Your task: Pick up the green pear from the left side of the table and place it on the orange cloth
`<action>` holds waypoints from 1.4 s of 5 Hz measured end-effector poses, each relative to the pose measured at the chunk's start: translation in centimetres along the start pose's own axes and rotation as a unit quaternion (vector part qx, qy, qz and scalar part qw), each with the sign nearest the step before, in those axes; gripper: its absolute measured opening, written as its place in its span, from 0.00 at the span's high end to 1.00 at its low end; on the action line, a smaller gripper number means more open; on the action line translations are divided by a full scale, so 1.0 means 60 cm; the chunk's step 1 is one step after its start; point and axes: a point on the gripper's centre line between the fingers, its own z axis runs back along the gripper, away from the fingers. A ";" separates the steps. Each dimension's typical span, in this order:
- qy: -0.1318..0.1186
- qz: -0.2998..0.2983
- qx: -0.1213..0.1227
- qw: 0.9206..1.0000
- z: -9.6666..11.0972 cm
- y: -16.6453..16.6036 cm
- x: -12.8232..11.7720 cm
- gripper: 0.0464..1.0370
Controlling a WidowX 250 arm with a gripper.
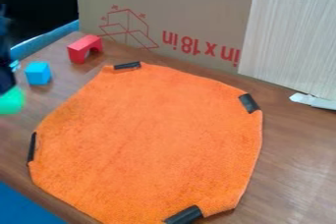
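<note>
my pincer [6, 86] is right at a green object [11, 102], blurred; i cannot tell if it's clamped or apart. near them stands a blue cube [38, 73].

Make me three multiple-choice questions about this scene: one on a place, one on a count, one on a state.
1. Where is the red arch-shaped block relative to the orange fabric cloth?
A) On top
B) Underneath
C) Beyond its upper-left edge

2. How many flat black strips are along the cloth's edge?
A) Two
B) Four
C) Six

3. How does the cloth lie?
A) Spread out
B) Rolled up
C) Folded into a small square

1: C, it stands on the brown wooden table.
2: B, they show at top, right, bottom and left.
3: A, its broad surface lies open.
</note>
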 end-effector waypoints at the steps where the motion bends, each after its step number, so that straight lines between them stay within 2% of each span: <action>1: -0.002 -0.029 0.000 1.000 0.011 -0.063 0.001 0.65; 2: 0.015 -0.051 -0.003 0.999 -0.002 -0.119 -0.001 0.65; 4: 0.030 -0.070 -0.001 0.997 -0.028 -0.213 -0.002 0.65; 5: 0.027 -0.073 0.002 0.997 -0.035 -0.261 0.006 0.65; 7: 0.038 -0.084 -0.005 0.996 -0.052 -0.345 0.007 0.66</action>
